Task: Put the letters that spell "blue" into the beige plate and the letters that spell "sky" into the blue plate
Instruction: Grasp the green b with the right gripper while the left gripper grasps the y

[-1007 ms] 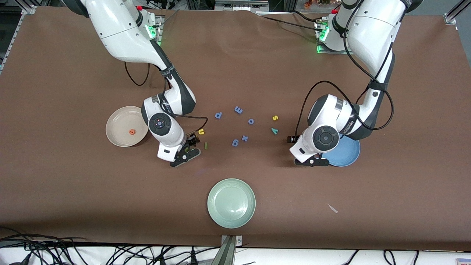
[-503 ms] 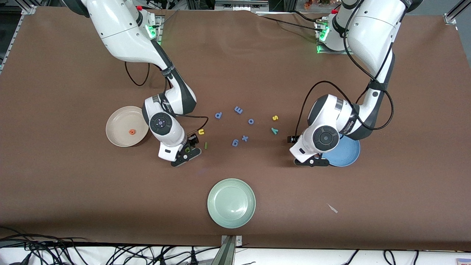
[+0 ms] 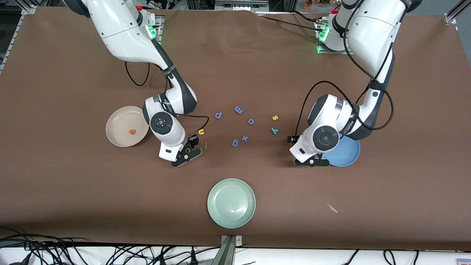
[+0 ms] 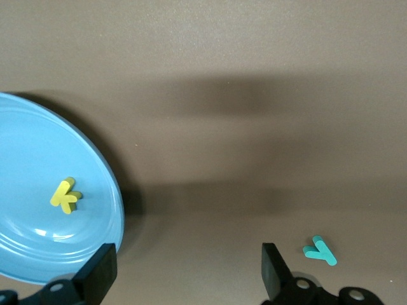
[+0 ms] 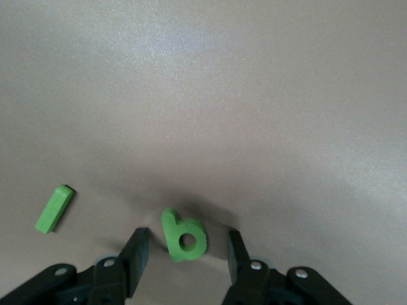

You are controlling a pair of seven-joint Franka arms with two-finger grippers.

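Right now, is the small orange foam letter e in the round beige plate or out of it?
In. The small orange foam letter e lies on the round beige plate, inside its raised rim.

Right claw [image 5: 186,249] around the green b [image 5: 184,236]

The b lies flat on the brown surface [image 5: 254,114] between the two dark fingers [image 5: 135,253], a gap showing on either side. The green l [image 5: 54,208] lies apart, beside it.
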